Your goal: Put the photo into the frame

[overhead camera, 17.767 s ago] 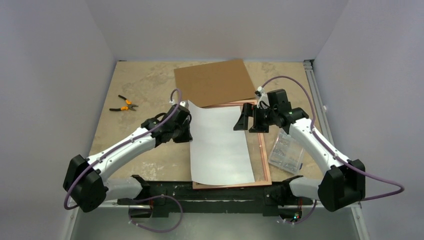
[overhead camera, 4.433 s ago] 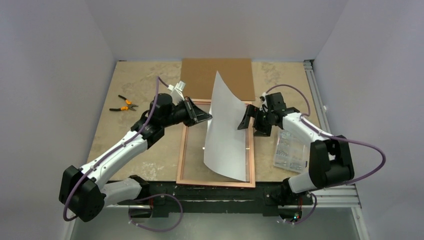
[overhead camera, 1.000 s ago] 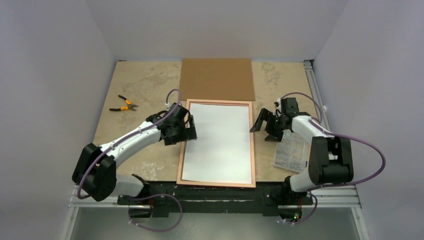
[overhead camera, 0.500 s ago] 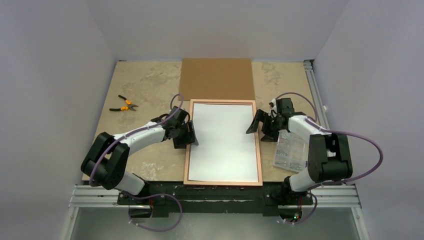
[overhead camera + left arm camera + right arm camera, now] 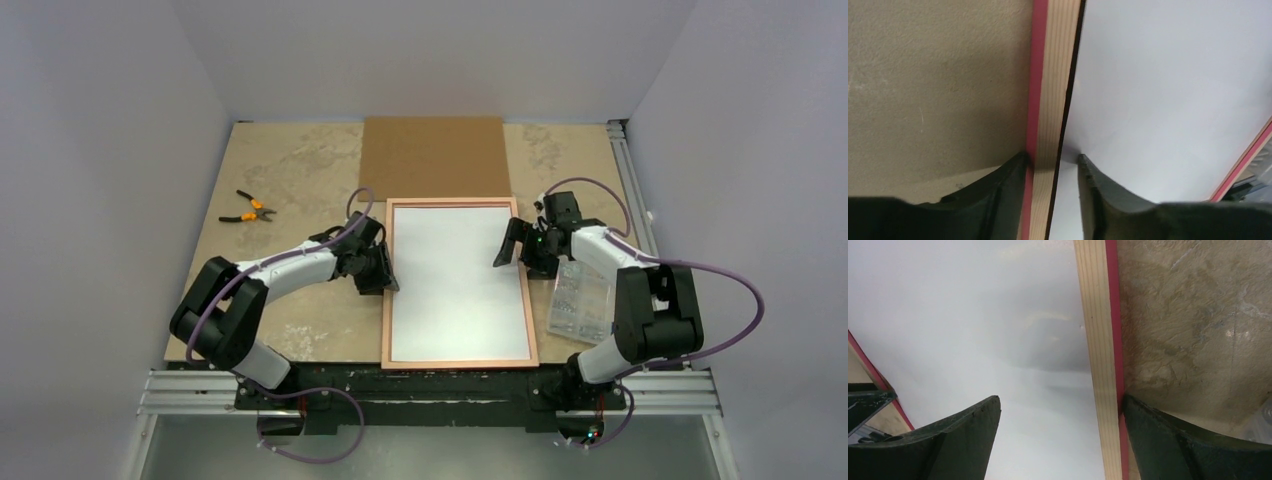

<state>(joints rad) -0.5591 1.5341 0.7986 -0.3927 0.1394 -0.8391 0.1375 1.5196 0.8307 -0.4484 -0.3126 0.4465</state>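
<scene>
Photo (image 5: 458, 280) white back up, flat inside frame (image 5: 461, 363), betw. both end effectors; frame back-up on counter (image 5: 300, 170). Left end effector (image 5: 1048, 160) astride frame's left rail: outer finger touching pink edge, inner finger on photo side just beside the wood, jaws part-closed. Can't tell if clamped. Right end effector (image 5: 1060, 402) wide open astride right rail, outer finger against pink edge, inner one well over photo. Prob. step: squaring frame w/ photo seated. Next, likely: fetching brown backing board (image 5: 435, 155), beyond both end effectors, just past frame's far rail. Needs thin-edge pinch w/o disturbing photo.
</scene>
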